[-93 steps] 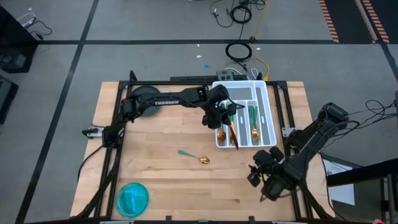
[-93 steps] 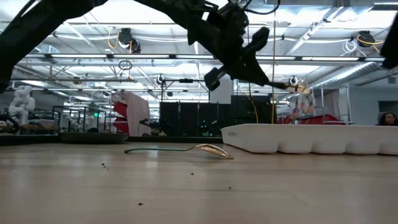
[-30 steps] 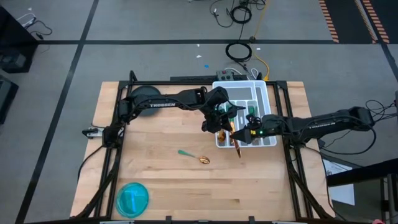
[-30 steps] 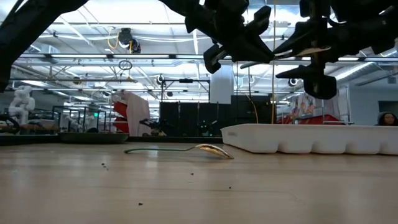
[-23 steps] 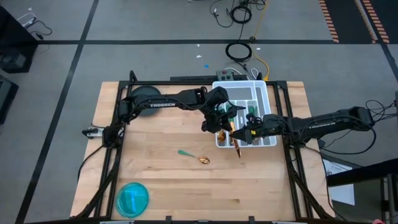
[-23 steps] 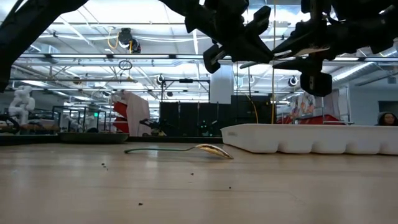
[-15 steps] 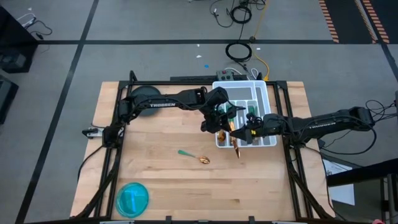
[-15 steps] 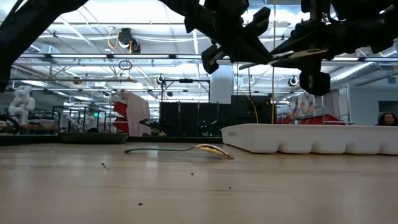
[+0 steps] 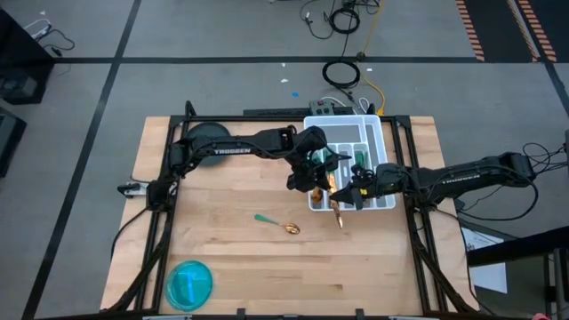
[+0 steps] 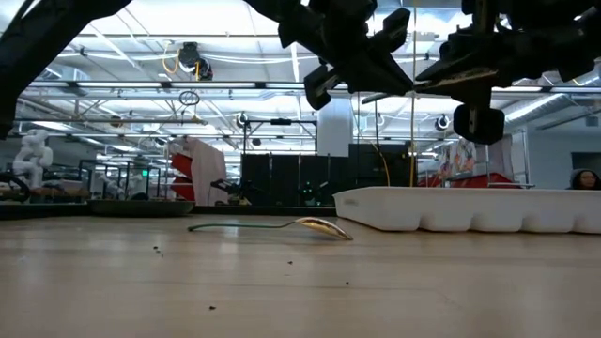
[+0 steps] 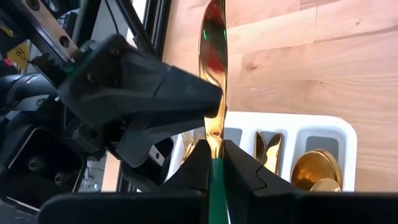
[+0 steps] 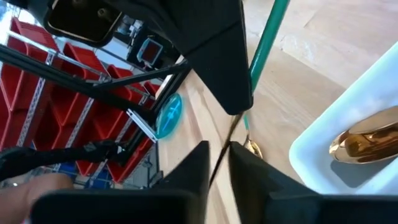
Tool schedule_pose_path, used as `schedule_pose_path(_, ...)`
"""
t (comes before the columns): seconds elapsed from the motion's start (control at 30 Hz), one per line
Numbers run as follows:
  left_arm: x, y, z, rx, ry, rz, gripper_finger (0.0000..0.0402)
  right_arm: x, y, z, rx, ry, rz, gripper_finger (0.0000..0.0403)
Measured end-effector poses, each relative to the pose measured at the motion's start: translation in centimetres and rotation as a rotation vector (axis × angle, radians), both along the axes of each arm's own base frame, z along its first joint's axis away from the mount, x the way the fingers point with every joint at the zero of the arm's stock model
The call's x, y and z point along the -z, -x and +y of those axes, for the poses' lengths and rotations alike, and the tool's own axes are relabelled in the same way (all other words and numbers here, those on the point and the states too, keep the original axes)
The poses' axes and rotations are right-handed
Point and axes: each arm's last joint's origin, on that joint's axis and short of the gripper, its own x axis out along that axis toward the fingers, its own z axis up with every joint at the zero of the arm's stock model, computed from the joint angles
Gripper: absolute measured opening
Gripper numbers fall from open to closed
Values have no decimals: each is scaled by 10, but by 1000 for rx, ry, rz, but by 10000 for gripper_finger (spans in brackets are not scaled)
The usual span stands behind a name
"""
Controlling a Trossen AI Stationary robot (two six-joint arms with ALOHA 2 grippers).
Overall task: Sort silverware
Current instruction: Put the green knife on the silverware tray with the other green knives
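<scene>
We begin with the knife, a slim piece with a teal-green handle and a shiny gold metal blade (image 11: 213, 93). It is held in the air over the near-left corner of the white plastic compartment tray (image 9: 378, 133), blade pointing out past the tray rim toward the wooden counter (image 9: 231, 240). The left end effector (image 9: 313, 171) is clamped narrow on the teal handle. The right end effector (image 9: 342, 194) is now closing its fingers around the gold blade, as both wrist views show.

What has just changed: a second ago the right end effector stood wide beside the blade; it is now closing down onto it. We judge this to be a hand-over in progress, with the right end effector about to grip the same knife as the left. We judge that the left one must release before the right can carry the knife to its compartment. Until then, any pull by either arm could twist or drop the piece.

Compared with the earliest frame, the right arm has travelled from the near-right edge of the counter to the tray, while the left arm has stayed almost in place.

Elsewhere, one spoon with a teal handle and gold bowl (image 9: 277, 223) lies loose on the counter, well apart from the tray and unsorted. Several gold-headed pieces (image 9: 364, 174) already rest in the tray's compartments. A round blue bowl (image 9: 189, 284) sits at the near-left of the counter.
</scene>
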Motion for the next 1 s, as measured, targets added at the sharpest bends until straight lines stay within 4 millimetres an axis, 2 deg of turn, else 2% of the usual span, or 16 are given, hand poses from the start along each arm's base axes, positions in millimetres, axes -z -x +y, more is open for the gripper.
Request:
schedule_pose_path(0.1,0,0,0,0,1,4,23,1,0,0,-3,12,7,10)
schedule_pose_path(0.57,0,0,0,-1,0,1,30,1,0,0,0,47,5,1)
schedule_pose_path(1.0,-4,-4,1,-109,115,10,134,0,0,0,-11,58,-11,1)
